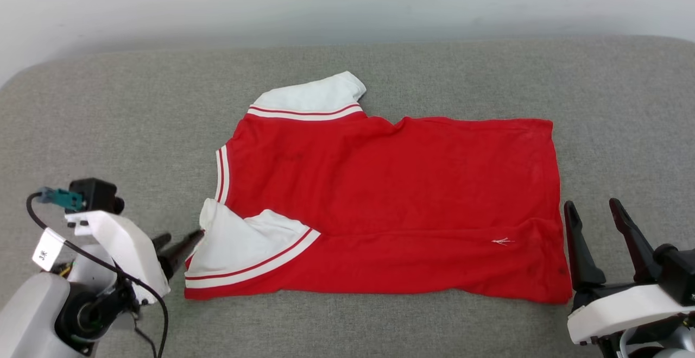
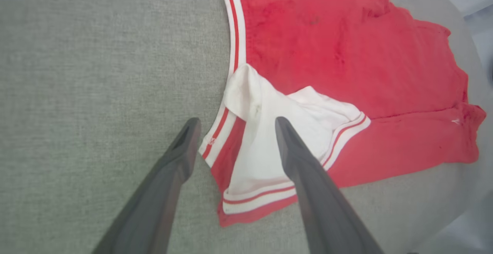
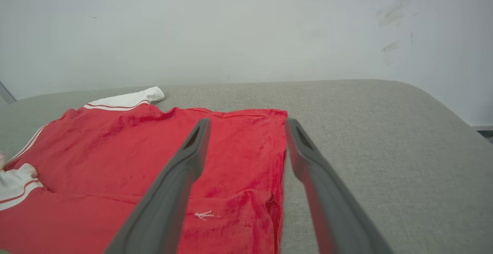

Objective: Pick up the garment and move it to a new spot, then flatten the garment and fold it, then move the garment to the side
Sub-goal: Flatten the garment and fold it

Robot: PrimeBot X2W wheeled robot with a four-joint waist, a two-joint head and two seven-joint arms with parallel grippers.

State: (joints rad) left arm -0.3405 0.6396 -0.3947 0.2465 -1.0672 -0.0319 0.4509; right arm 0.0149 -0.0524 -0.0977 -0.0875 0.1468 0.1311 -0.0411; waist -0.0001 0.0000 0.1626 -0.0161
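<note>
The garment (image 1: 391, 184) is a red shirt lying flat across the grey padded surface, collar to the left and hem to the right. Its near long edge is folded over onto the body. One white sleeve (image 1: 309, 97) sticks out at the far side, and the other white sleeve (image 2: 269, 130) lies folded on the near left corner. My left gripper (image 1: 182, 237) is open at that corner, its fingers (image 2: 308, 177) spread either side of the sleeve and striped collar edge, with nothing pinched. My right gripper (image 1: 592, 203) stands open just off the garment's (image 3: 115, 142) near right hem corner, fingers (image 3: 177, 180) pointing away.
The grey padded surface (image 1: 108, 102) extends well beyond the shirt on every side, with rounded far corners. A pale wall (image 3: 246, 26) stands behind it. The surface's right edge (image 3: 454, 115) drops off to the floor.
</note>
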